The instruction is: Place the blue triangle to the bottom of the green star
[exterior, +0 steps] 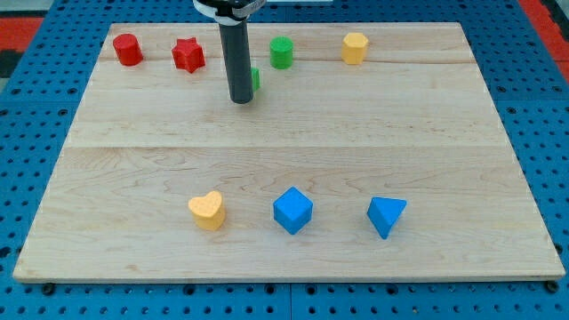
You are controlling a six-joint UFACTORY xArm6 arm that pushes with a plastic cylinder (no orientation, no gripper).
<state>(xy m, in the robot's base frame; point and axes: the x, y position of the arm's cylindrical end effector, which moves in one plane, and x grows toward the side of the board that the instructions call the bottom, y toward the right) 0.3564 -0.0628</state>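
The blue triangle (pixel 386 216) lies near the view's bottom, right of centre. A green block (pixel 255 79), mostly hidden behind my rod, sits near the view's top; its shape cannot be made out, and it may be the green star. My tip (pixel 241 100) rests on the board just left of and below that green block, touching or nearly touching it. The tip is far from the blue triangle, up and to the left of it.
A red cylinder (pixel 127 50) and a red star (pixel 188 54) sit at the top left. A green cylinder (pixel 282 52) and a yellow hexagon block (pixel 355 48) sit at the top. A yellow heart (pixel 207 211) and a blue cube (pixel 292 210) lie near the bottom.
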